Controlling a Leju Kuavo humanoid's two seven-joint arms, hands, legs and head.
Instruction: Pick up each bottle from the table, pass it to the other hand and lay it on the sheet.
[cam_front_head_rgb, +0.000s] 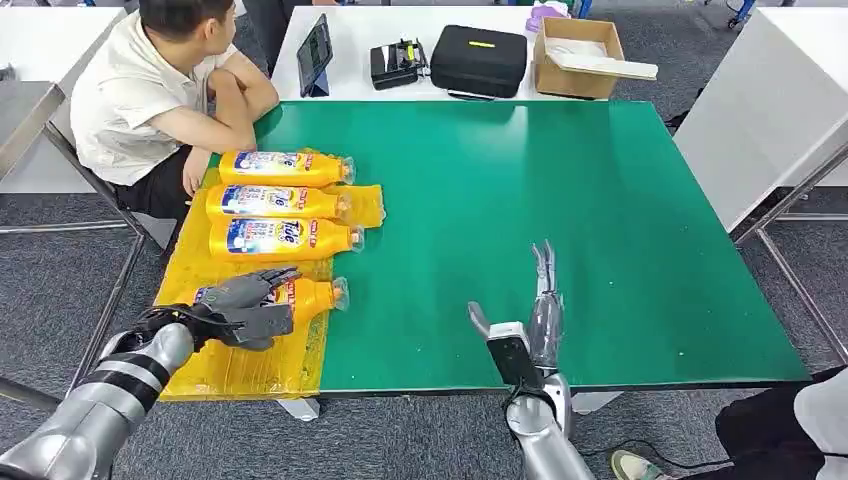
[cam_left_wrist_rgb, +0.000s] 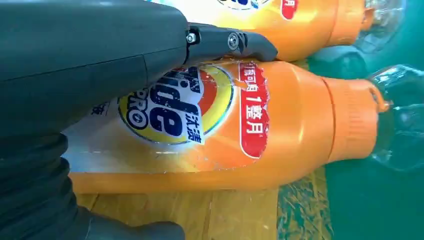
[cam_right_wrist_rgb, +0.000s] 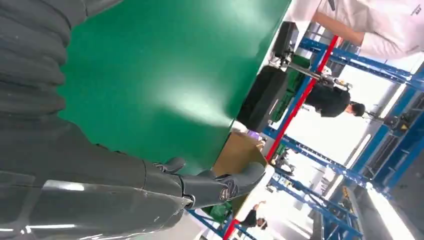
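Observation:
Several orange detergent bottles lie side by side on the yellow sheet (cam_front_head_rgb: 250, 365) at the left of the green table (cam_front_head_rgb: 560, 190). The nearest bottle (cam_front_head_rgb: 318, 296) rests on the sheet under my left hand (cam_front_head_rgb: 248, 308), whose fingers straddle its body. In the left wrist view a finger (cam_left_wrist_rgb: 230, 42) lies against this bottle (cam_left_wrist_rgb: 290, 120), while a strip of sheet shows between the bottle and the thumb (cam_left_wrist_rgb: 130, 231). My right hand (cam_front_head_rgb: 540, 300) is empty, fingers stretched out, above the table near its front edge. The right wrist view shows that hand (cam_right_wrist_rgb: 100, 185) over bare green table (cam_right_wrist_rgb: 165, 65).
A person (cam_front_head_rgb: 150, 90) sits at the table's far left corner, an arm close to the farthest bottle (cam_front_head_rgb: 285, 168). Behind stands a white table with a tablet (cam_front_head_rgb: 315, 55), a black case (cam_front_head_rgb: 478, 60) and a cardboard box (cam_front_head_rgb: 575, 58). Another white table (cam_front_head_rgb: 760, 110) stands to the right.

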